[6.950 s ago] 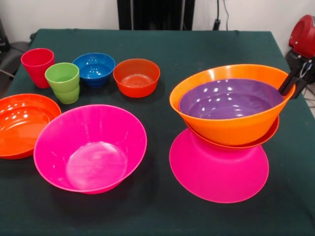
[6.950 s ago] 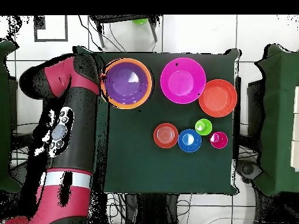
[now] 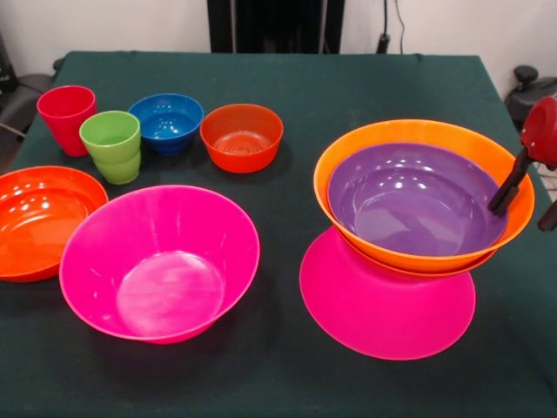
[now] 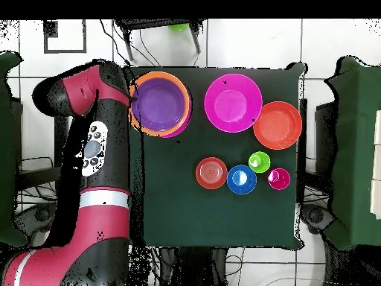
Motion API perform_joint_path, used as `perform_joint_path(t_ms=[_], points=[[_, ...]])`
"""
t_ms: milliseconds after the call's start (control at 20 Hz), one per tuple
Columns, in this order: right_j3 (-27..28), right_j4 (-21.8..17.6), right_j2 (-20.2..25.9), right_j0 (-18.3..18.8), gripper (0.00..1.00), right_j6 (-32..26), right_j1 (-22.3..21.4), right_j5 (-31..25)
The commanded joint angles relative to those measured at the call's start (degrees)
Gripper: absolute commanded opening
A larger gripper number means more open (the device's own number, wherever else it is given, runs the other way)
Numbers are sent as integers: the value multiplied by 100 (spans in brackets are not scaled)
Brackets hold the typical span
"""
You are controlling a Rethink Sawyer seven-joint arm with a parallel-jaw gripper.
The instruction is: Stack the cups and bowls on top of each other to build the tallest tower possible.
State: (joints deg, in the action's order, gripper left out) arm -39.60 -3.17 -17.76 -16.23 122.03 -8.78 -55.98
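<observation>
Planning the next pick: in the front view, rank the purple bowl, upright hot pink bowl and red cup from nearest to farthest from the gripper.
From the gripper:
1. Purple bowl, directly beside it, nested in the orange bowl.
2. Upright hot pink bowl, mid-table.
3. Red cup, far opposite corner.

Two cups (image 3: 67, 117), seven bowls (image 3: 159, 261)

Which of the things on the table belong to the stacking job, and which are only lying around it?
Belong to the job:
- tower: purple bowl in orange bowl on upturned pink bowl
- loose pink bowl
- shallow red-orange bowl
- small red-orange bowl
- blue bowl
- red cup
- green cup

Lying about:
- nothing on the green tablecloth
</observation>
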Motion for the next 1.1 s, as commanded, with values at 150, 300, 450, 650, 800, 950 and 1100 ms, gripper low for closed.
perform_joint_path(t_ms=[150, 300, 450, 650, 800, 950, 1100], points=[[-510, -64, 599, 140, 100, -318, -200, 137], [-553, -89, 588, 200, 100, -430, -255, 92], [-507, -130, 588, 327, 100, -651, -270, 6], [-498, -246, 542, 434, 100, -837, -289, 23], [-589, -283, 531, 444, 100, -841, -360, 33], [-695, -266, 522, 460, 100, -942, -574, -171], [-787, -223, 516, 498, 100, -1102, -853, -473]])
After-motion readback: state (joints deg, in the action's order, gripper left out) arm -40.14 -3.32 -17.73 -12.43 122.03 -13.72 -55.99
